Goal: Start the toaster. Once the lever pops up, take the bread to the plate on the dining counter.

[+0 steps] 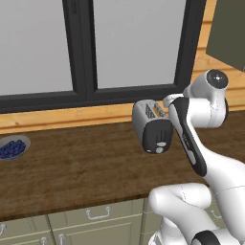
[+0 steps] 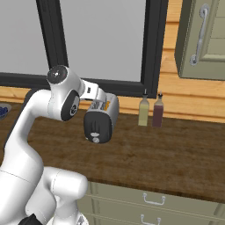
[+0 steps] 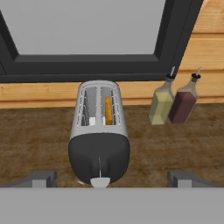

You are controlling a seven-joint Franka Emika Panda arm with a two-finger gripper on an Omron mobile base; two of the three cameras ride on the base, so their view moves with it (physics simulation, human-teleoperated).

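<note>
Berry bowl (image 1: 13, 147), two bottles (image 3: 171, 101)

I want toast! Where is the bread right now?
The orange-brown bread slice sits down in the right slot of the silver-grey toaster, on the brown wooden counter below the window.

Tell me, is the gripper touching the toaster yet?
Apart. In the hand view the open fingertips stand wide on either side of the toaster, counter visible between.

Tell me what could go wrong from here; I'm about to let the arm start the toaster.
The lever is a small tab low on the toaster's black end, and the open gripper straddles it widely, so a press may slip off. Two bottles stand close on the counter; a shoved toaster could knock them.
</note>
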